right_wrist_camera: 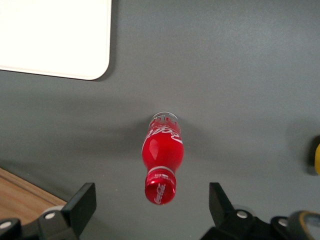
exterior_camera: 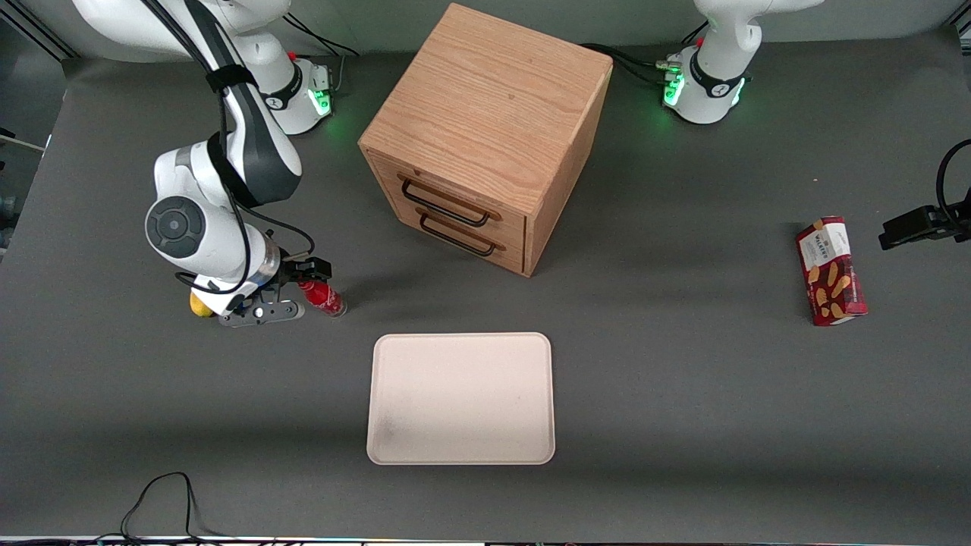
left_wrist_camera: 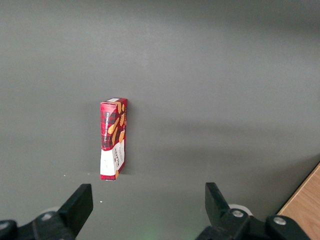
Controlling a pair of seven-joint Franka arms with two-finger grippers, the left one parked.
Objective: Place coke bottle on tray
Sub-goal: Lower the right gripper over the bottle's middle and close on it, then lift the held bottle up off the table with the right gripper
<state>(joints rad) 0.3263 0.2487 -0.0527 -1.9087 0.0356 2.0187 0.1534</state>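
Hovering over the coke bottle [right_wrist_camera: 162,161], our gripper [right_wrist_camera: 150,202] hangs with its fingers [right_wrist_camera: 82,202] spread wide and nothing between them, the red cap sitting in the gap as the wrist camera looks straight down. We read this as the approach stage: the bottle stands upright on the grey table [exterior_camera: 683,394], not yet grasped, not yet lifted, and every step of the carry is left to do. In the front view the gripper [exterior_camera: 292,292] shows at the middle left of the frame, high over the table, with the coke bottle [exterior_camera: 322,297] just beside it and partly tucked under the wrist; we see a yellow lemon [exterior_camera: 200,305] peeking out close by, at the edge of the arm's housing. Our right arm folds down from its base at the upper left of the frame, elbow bent sharply and the wrist pointed at the table. The tray [exterior_camera: 461,398] lies bare in the lower centre of the frame, near the bottle but apart from it, nearer the front camera. A wooden drawer cabinet [exterior_camera: 485,136] fills the upper centre, both drawers shut, and a red biscuit box [exterior_camera: 831,271] rests at the middle right of the frame, toward the parked arm's end of the table. We judge the next need to be a descent and a closing pinch around the bottle's body.
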